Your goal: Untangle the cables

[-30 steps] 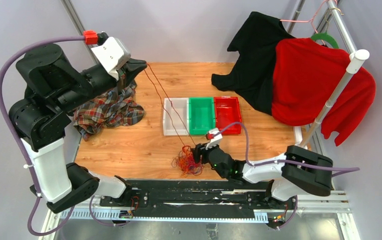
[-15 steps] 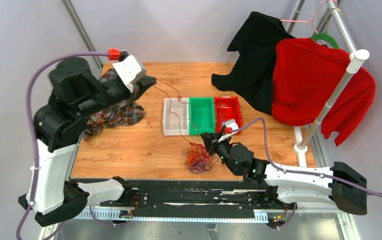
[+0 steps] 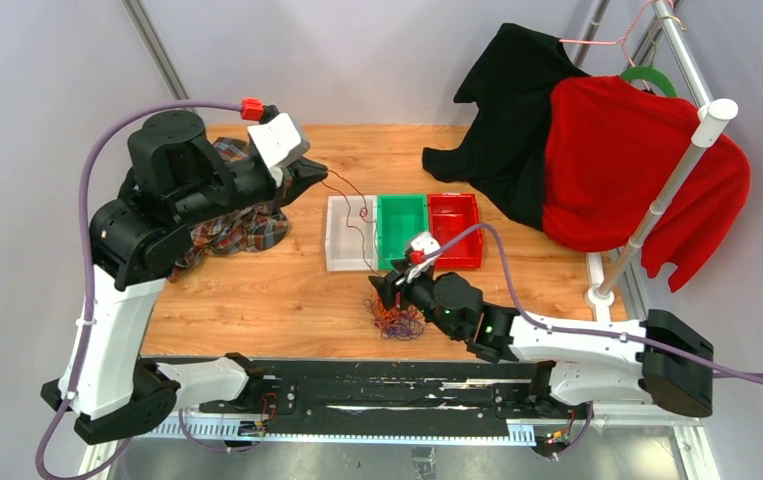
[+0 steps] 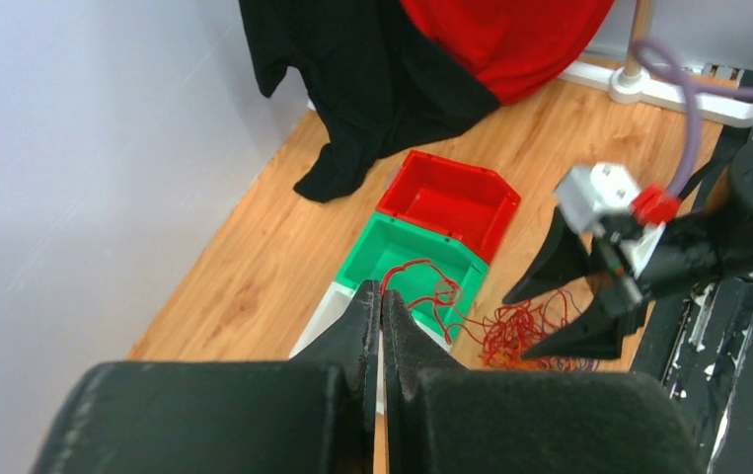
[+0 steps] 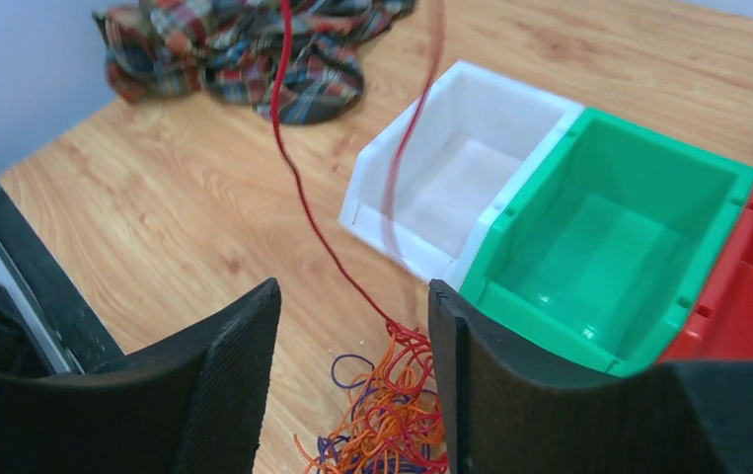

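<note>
Thin red, orange and purple cables (image 3: 394, 318) lie in a loose tangle on the wooden tabletop (image 3: 257, 300) near its front edge, just in front of the white plastic bin (image 3: 333, 235) and the green plastic bin (image 3: 385, 230). Two red strands rise from the tangle, slack and curling over the white bin, to the left gripper (image 3: 319, 178), whose fingers are pressed together on them above the table beside a crumpled plaid cloth (image 3: 232, 228). The right gripper (image 5: 352, 296) hangs low over the tangle with its jaws spread apart, holding nothing; a red strand runs up between them.
</note>
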Motion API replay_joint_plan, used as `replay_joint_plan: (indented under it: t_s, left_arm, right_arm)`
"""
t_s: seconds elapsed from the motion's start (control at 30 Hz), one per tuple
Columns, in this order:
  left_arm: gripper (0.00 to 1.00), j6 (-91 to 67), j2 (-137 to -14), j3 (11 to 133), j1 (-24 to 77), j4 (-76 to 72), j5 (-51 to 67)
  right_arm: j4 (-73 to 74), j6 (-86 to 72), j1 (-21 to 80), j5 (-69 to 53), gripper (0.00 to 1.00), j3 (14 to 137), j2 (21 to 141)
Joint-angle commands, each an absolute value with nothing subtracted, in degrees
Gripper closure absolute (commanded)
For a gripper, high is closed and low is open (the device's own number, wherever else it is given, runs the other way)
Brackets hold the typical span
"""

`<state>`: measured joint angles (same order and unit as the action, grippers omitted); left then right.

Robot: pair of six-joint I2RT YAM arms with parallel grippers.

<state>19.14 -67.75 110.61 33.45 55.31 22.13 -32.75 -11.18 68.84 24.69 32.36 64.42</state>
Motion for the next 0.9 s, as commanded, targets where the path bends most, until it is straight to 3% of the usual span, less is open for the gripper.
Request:
replay_joint_plan:
  t_s: [0.0,0.2,0.27,0.37,0.67,0.73,0.8,0.87]
  left_arm:
    - [1.0,20.29,-67.13,114.8,33.66,54.22,23.41]
    - [1.0,21.93,-67.01,118.58,33.66,56.03,22.69]
    - [1.0,22.51,-66.4,118.45,33.66,56.07,22.31]
    - [1.0,22.76,-65.29,117.14,33.66,56.07,21.61]
    - [0.96,24.3,-58.37,101.85,33.66,56.07,20.12]
    - [0.89,24.75,-56.93,96.97,33.66,56.0,19.24]
    - [0.7,24.7,-55.66,93.01,33.66,56.07,18.59]
    - [0.43,23.67,-54.57,89.42,33.66,56.07,19.45]
  right_arm:
    - [-33.17,-8.09,68.18,18.61,0.42,36.71,70.28]
    - [-34.5,-8.76,65.07,20.73,0.57,39.55,77.94]
    - [-34.67,-7.55,64.69,19.5,0.69,41.01,78.89]
    - [-32.41,-4.16,64.69,18.19,0.97,44.88,78.33]
    - [-25.54,0.17,64.73,12.58,0.99,54.6,70.0]
    - [-24.68,0.02,64.69,11.85,0.99,55.49,68.77]
    - [-23.87,-0.31,64.69,10.81,0.99,56.17,67.82]
    - [-22.97,-1.01,64.69,8.81,0.99,56.79,67.68]
